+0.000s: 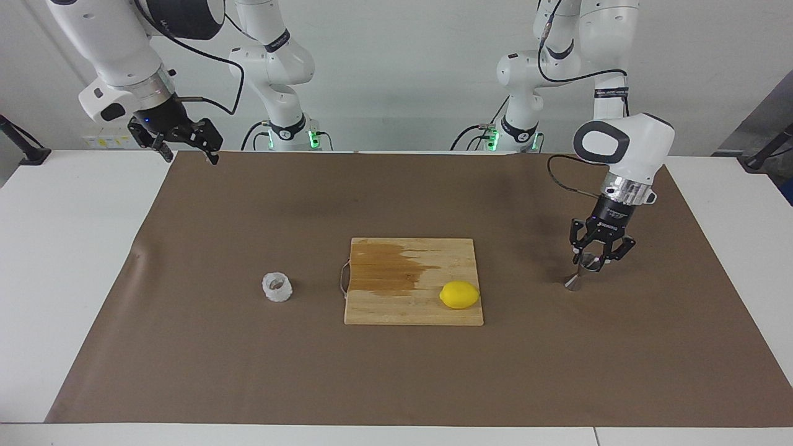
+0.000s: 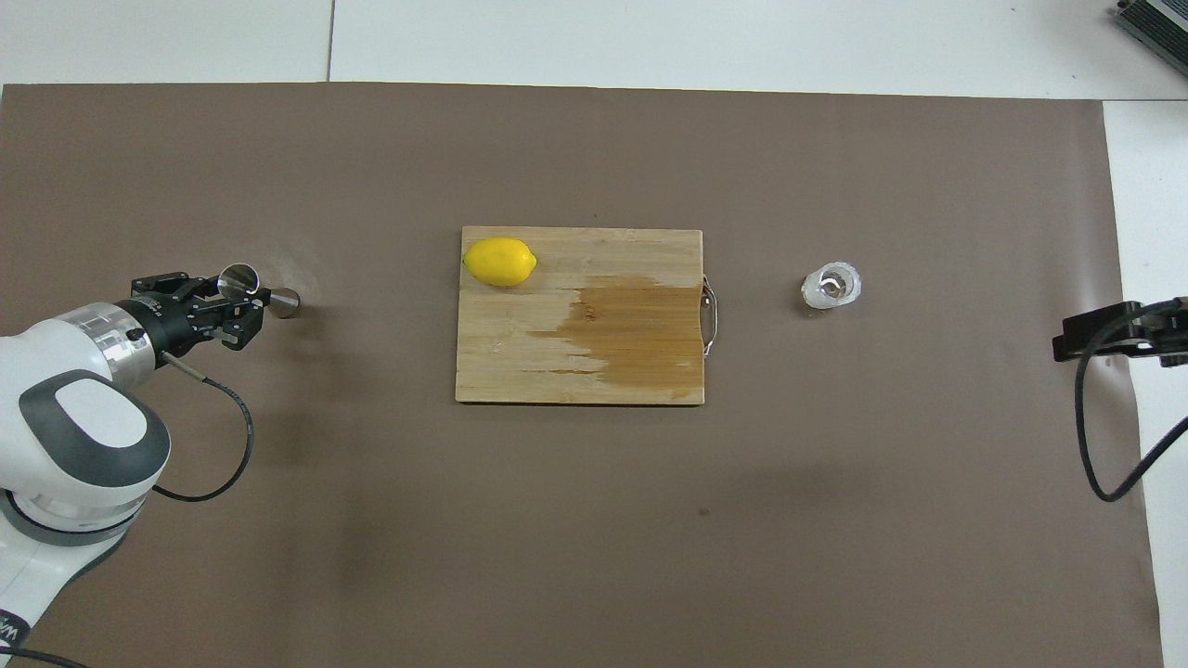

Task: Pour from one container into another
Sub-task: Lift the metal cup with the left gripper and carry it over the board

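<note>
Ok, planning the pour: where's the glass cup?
The glass cup stands on the brown mat beside the cutting board's handle, toward the right arm's end.

One jigger. One cup. One lemon. One board, with one dark stain and one handle. One brown mat. Two arms, two grippers: left and right.
</note>
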Robot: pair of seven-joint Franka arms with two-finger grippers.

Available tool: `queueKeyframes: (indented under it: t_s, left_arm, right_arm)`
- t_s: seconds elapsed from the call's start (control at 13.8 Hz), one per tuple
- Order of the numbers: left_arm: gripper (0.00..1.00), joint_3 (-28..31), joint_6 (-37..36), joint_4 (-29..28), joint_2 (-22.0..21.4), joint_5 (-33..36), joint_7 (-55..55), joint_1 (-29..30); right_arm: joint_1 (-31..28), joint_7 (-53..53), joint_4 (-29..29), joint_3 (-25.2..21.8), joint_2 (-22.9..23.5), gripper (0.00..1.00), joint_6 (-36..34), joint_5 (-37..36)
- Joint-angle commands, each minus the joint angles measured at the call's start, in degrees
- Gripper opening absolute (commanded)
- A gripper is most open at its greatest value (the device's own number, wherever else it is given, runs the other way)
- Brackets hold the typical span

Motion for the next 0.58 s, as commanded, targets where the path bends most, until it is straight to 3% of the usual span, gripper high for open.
queueKeyframes:
  t_s: [0.0,0.51]
  left_arm:
    - [0.00,0.39,-3.71,1.60,-0.47,-0.97,1.08,0.32]
    - [0.00,0.30,-13.64,8.02,-1.34,-0.62,0.99,-0.38]
  right_arm:
    - [-0.25,0.65,0.12,-0.13,-0.20,1.00,-0.14,1.09]
    - [-0.25,0.65,0.12,-0.13,-0.20,1.00,-0.14,1.09]
